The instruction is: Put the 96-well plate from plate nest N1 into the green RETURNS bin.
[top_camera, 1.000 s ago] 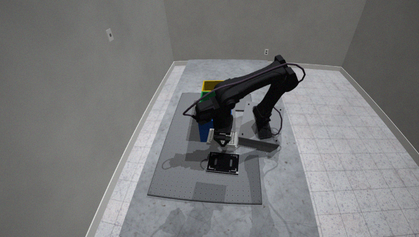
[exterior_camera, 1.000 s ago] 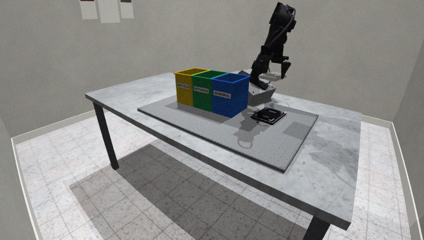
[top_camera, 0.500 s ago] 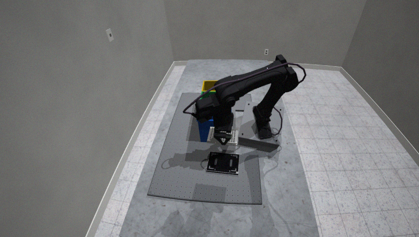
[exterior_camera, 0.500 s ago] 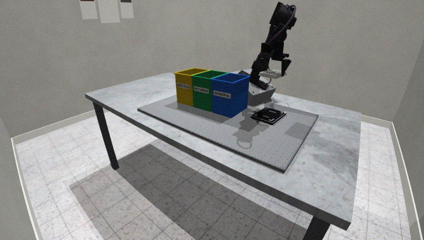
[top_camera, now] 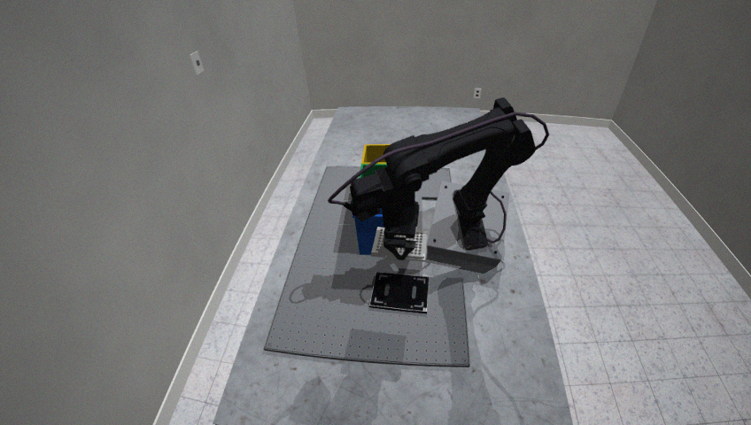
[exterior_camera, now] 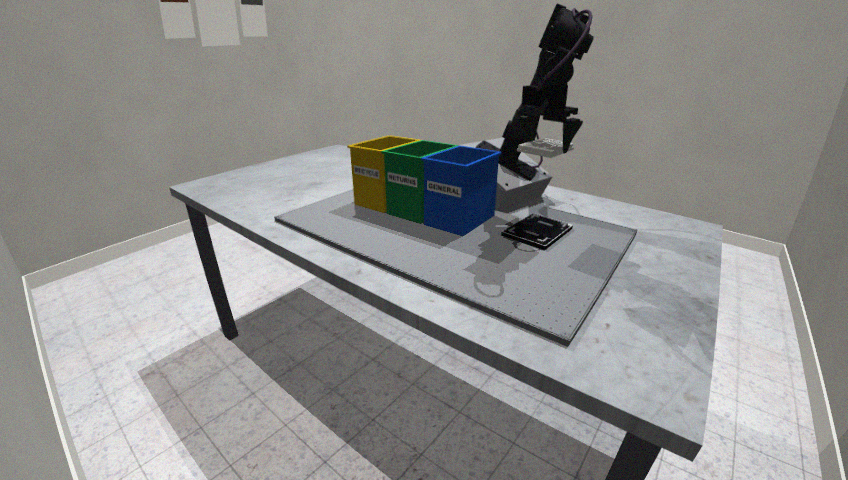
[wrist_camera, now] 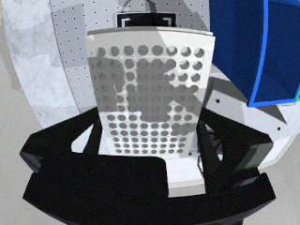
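My gripper [top_camera: 401, 247] is shut on the white 96-well plate [wrist_camera: 151, 96] and holds it level, well above the table. The plate also shows in the top view [top_camera: 400, 243] and in the exterior view [exterior_camera: 544, 146]. The black plate nest N1 [top_camera: 398, 292] lies empty on the grey breadboard, below and in front of the plate; it also shows in the exterior view [exterior_camera: 537, 230]. The green RETURNS bin [exterior_camera: 410, 180] stands upright between the yellow bin [exterior_camera: 376, 171] and the blue GENERAL bin [exterior_camera: 460, 187]. The plate hangs beside the blue bin's [wrist_camera: 255, 49] open end.
All three bins stand upright in a row on the breadboard [exterior_camera: 458, 255]. The arm's base [top_camera: 471, 231] stands on a grey mount behind the nest. In the top view the arm hides most of the green bin.
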